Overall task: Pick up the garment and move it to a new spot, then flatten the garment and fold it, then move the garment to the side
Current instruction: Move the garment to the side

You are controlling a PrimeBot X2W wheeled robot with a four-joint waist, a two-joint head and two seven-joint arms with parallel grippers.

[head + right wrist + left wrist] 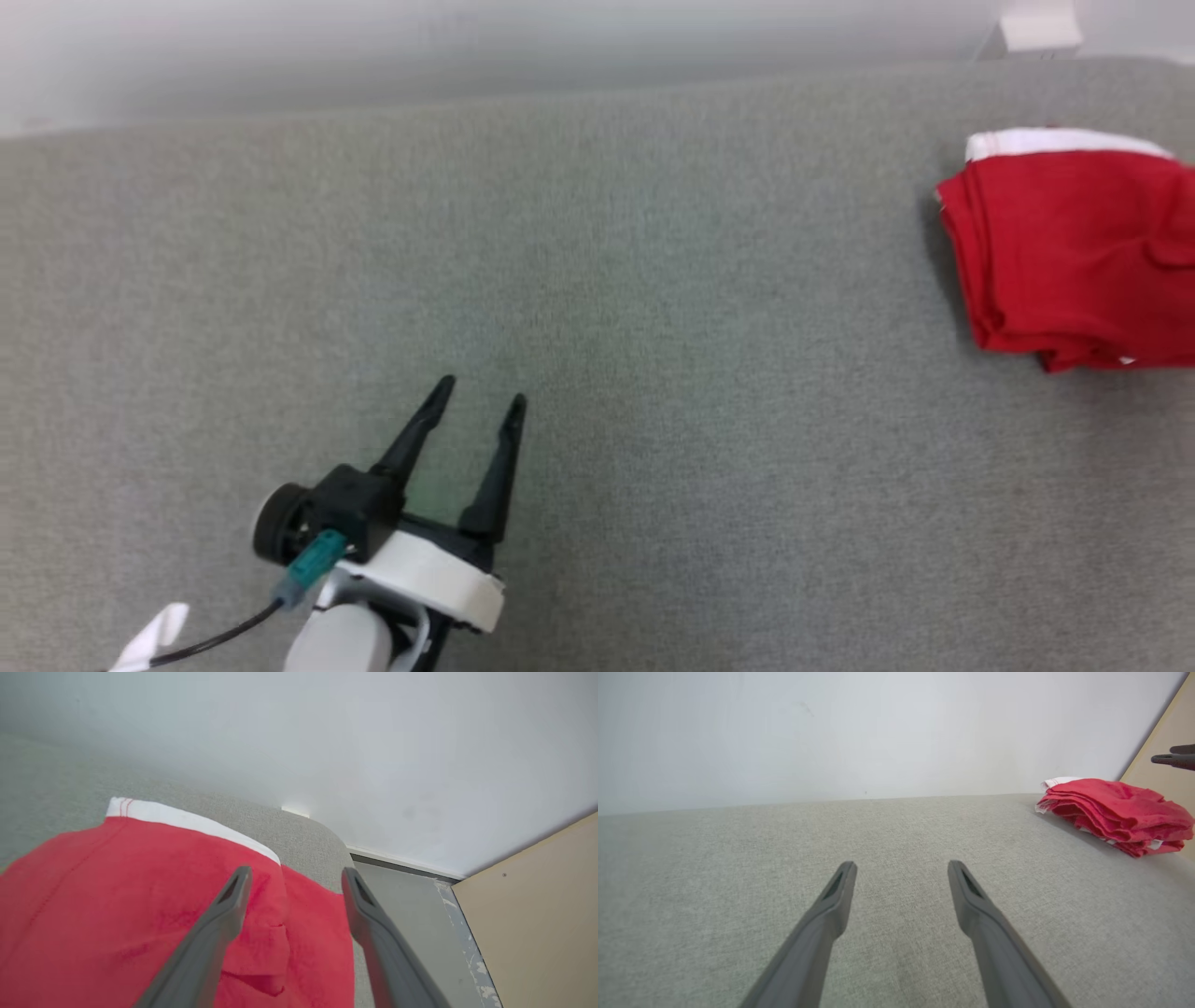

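Folded red cloth garment with white waistband point(1074, 252) lies at the right end of the grey fabric-covered worktop point(653, 280). Left gripper point(482, 392) spread, empty, well apart from it. Right gripper point(294, 877) spread, empty, over the garment.

The folded red garment point(1074, 252) lies on the grey cushion point(607, 280), and the wide stretch of cushion to the left of the garment is flat and open, so a gripper could pass there. Behind the garment the white wall point(467, 47) blocks the way. Just past the garment's far corner the cushion ends, and a tan board point(537, 914) stands near.
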